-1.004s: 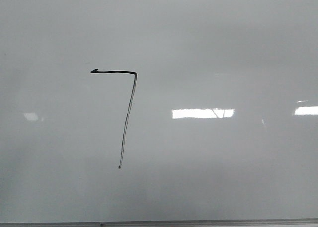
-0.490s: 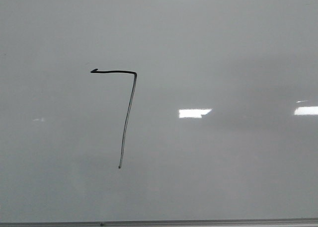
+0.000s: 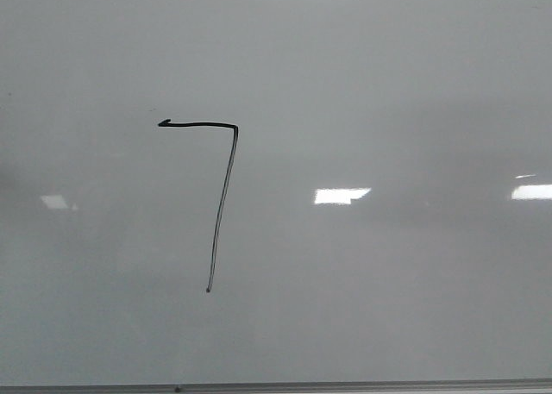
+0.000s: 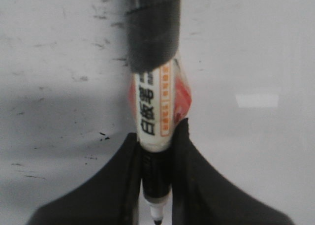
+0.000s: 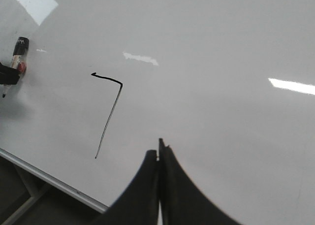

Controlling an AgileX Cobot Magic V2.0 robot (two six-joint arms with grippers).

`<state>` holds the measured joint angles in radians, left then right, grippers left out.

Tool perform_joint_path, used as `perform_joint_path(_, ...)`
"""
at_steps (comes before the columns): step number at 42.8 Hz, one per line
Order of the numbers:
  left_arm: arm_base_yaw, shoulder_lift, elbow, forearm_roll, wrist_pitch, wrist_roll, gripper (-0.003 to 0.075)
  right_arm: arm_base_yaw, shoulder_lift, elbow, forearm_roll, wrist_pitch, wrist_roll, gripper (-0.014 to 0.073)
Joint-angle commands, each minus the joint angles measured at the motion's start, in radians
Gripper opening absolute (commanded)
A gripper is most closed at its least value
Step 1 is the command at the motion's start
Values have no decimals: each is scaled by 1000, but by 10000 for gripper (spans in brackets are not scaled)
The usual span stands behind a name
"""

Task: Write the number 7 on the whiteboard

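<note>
The number 7 is a thin black marker figure on the whiteboard, left of centre in the front view. It also shows in the right wrist view. No gripper shows in the front view. My left gripper is shut on a white marker with a red-orange label and black tape, its tip just over the board. That marker shows in the right wrist view, well off to the side of the 7's top stroke. My right gripper is shut and empty above the board.
The board's thin grey frame edge runs along the near side, with dark space beyond it in the right wrist view. Bright glare patches lie on the board. Faint black specks mark the surface near the left gripper.
The 7 is unchanged. Only the glare patches shift: the central one has shrunk and the faint one at the left vanished, then came back.
</note>
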<state>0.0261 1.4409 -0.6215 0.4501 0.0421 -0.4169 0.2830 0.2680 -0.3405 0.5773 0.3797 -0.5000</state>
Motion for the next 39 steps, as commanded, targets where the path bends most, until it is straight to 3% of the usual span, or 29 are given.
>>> perform_joint_path(1,4,13,-50,-12,-67,-5,-20,-6,7,-25,19,-73,1,-69)
perform_joint_path(6,4,35,-58,-12,-91,-5,-12,-6,7,-25,19,-73,1,-69)
perform_joint_path(9,4,35,-58,-12,-91,-5,36,-6,7,-25,19,-73,1,-69)
perform_joint_path(18,4,20,-58,-12,-42,-5,302,-6,7,-25,19,-67,1,-69)
perform_joint_path(21,4,1,-58,-12,-24,-5,358,-6,7,-25,19,-66,1,-69)
perform_joint_path(29,4,-90,-56,-8,2,-5,371,-6,7,-25,19,-66,1,-69)
perform_joint_path(39,-40,-333,6,-1,26,-3,366,-6,7,-25,19,-67,1,-69)
